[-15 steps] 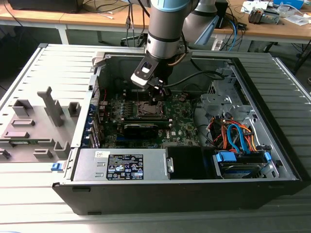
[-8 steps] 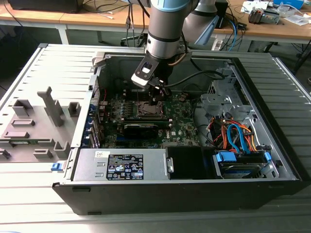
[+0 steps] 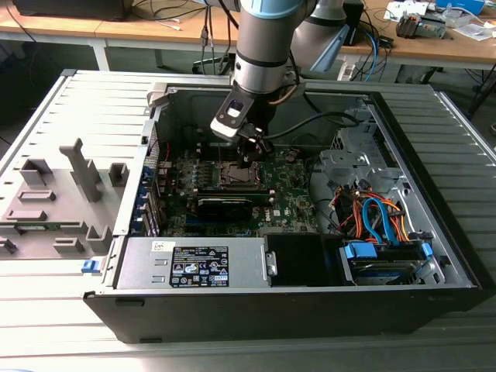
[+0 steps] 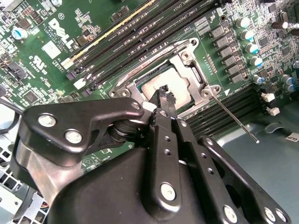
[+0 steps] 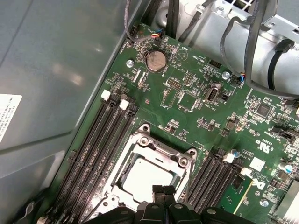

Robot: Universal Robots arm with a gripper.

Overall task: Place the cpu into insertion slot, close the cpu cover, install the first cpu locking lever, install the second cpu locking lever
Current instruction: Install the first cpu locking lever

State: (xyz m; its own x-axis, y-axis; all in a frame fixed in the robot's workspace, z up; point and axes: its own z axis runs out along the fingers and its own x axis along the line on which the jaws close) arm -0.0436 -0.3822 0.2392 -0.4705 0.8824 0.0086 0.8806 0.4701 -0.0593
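Silver-rimmed insertion slot (image 5: 161,147) sits directly below your gripper (image 5: 163,189), cpu (image 5: 145,179) seated inside it. Its fingertips (image 5: 158,190) are pressed together, pinching nothing, at the cpu's edge. Beside the gripper, one locking lever (image 4: 231,115) juts outward.

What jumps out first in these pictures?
A big robot arm reaches down into the open computer case. Its black gripper hangs right over the shiny silver cpu, which sits in the insertion slot on the green motherboard.
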